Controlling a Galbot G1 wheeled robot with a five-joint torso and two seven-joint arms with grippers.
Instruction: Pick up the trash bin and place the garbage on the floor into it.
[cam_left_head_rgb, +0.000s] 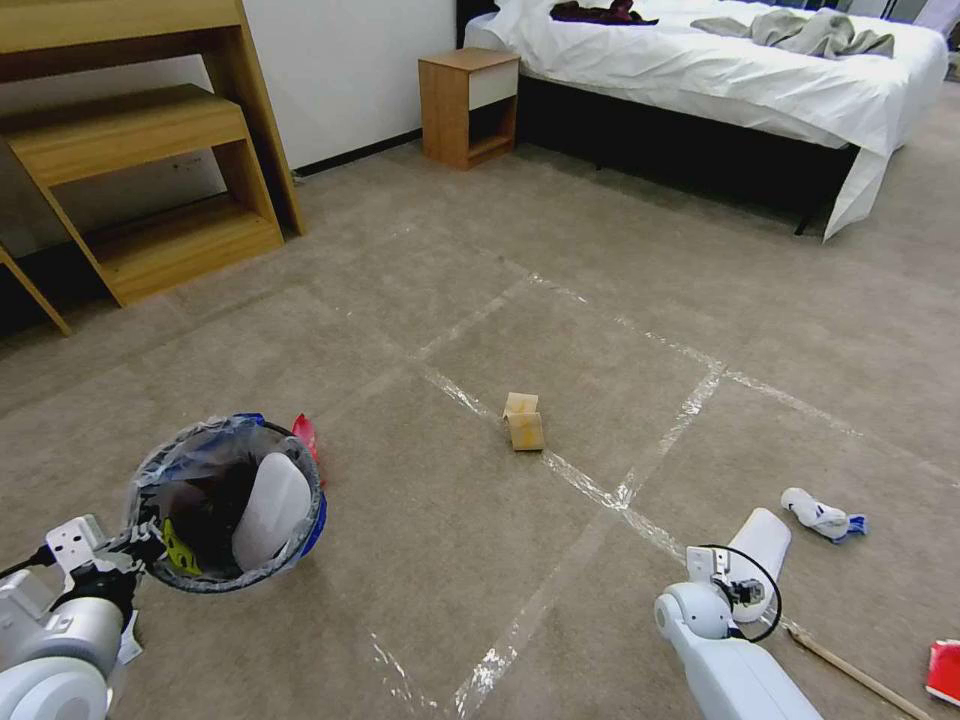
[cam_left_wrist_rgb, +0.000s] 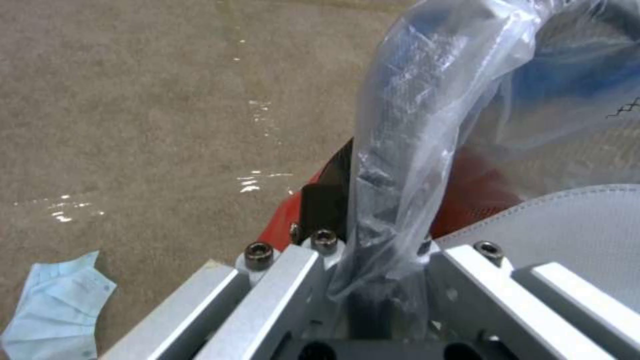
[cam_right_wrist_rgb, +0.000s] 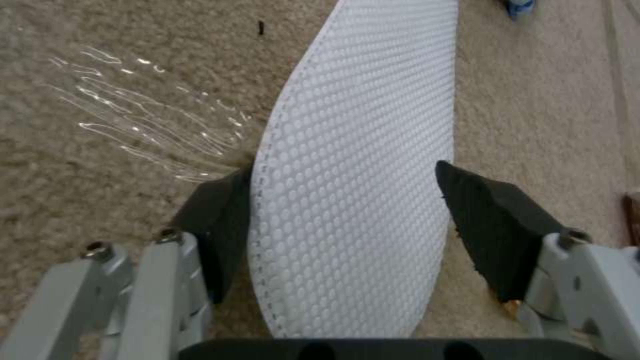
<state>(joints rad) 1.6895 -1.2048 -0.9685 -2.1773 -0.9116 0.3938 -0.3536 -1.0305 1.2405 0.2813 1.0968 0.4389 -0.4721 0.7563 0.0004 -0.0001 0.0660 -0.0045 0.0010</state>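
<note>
Two grippers at work: left gripper (cam_left_wrist_rgb: 373, 280) clamped on bin (cam_left_head_rgb: 226, 505) rim, bin held above floor (cam_left_head_rgb: 520, 300); right gripper (cam_right_wrist_rgb: 343, 230) spread around white slipper (cam_right_wrist_rgb: 363, 165) on floor.

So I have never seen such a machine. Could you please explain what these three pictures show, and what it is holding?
It is a wheeled robot with two arms. The wide picture comes from a camera on its head, looking down at the carpet floor. The other two come from cameras on its wrists.

The left gripper is shut on the rim of the bin, which already holds a white slipper.

The right gripper is open, its fingers on either side of a second slipper on the floor.

Also on the floor: a tan paper bag, a tissue, a stick and a mask.
</note>
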